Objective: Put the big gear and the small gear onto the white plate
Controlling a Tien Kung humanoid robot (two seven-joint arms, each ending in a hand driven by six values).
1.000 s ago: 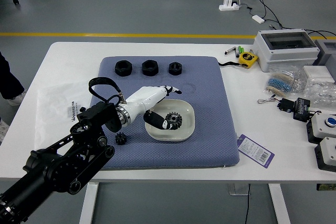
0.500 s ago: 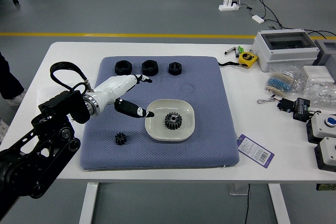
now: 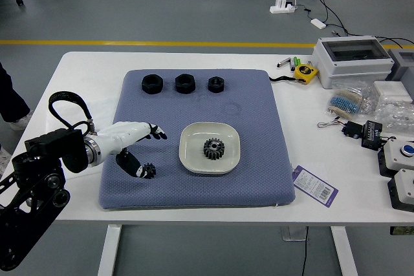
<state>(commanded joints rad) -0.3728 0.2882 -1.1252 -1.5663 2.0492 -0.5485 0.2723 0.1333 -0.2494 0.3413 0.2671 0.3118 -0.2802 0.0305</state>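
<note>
The big gear [image 3: 214, 148] sits on the plate [image 3: 210, 167], so I judge the small gear [image 3: 149, 170] is the step in hand — it lies on the mat [image 3: 239, 198], left of the plate. My left hand [image 3: 128, 135] is over it, thumb and fingers spread wide, nothing pinched. The thumb tip overlaps the gear's near side in my view; whether they touch, I can't tell.

Next I'd want to bring the fingers down and round to meet the thumb, with the gear squarely between them, before lifting; closing too soon could nudge it away.

The lower fingers are bunched behind one another and hard to separate. The left arm [image 3: 40, 179] is cut off at the picture's edge, and my right hand is out of view.
</note>
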